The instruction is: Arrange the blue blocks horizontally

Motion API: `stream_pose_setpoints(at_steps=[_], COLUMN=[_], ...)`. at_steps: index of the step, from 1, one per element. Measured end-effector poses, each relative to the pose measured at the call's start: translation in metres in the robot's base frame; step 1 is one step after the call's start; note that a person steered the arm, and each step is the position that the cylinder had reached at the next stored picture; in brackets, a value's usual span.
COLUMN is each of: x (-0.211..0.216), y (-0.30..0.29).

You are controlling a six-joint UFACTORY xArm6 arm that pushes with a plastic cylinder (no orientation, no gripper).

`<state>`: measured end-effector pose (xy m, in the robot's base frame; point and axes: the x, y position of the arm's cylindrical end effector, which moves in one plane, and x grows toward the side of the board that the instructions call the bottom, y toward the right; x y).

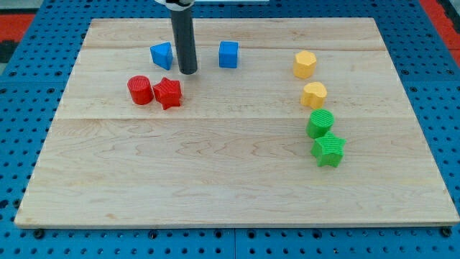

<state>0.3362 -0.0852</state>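
Eight blocks lie on a pale wooden board [215, 180], which rests on a blue pegboard surface [21, 86].

Task items: two blue blocks sit near the view's top. The blue wedge-shaped block [162, 55] lies left of centre; the blue cube [228, 54] lies to its right, at about the same height in the view. The two are well apart.

Tool: my tip [187, 73] stands on the board between the two blue blocks, nearer the wedge-shaped one. It sits just beside that block's right edge; whether it touches cannot be told from this view. The rod is a plain dark cylinder with no jaws, so it neither spreads nor clamps anything. Its upper part runs out of the view's top.

Surrounding items: a red cylinder [140, 90] and a red star-shaped block [167, 93] lie side by side, touching or nearly so, just below the wedge-shaped block and just below-left of my tip. These are the closest things to the tool besides the blue blocks.

On the view's right, well apart from the blue blocks, stands a rough column: a yellow hexagonal block [305, 64] uppermost, a second yellow block [314, 94] of rounded outline below it, then a green cylinder [320, 123] and a green ridged block [328, 150], the two green ones touching.

Between the blue cube and my tip the board shows bare wood.
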Motion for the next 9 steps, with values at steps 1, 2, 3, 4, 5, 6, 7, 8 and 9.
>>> stream_pose_setpoints(at_steps=[1,2,3,4,5,6,7,8,9], x=[0.011,0.006,0.008,0.010,-0.019,-0.026,-0.022,0.000,0.000], y=[-0.016,-0.015,-0.029,-0.088,-0.086,-0.027,-0.024,-0.027,-0.027])
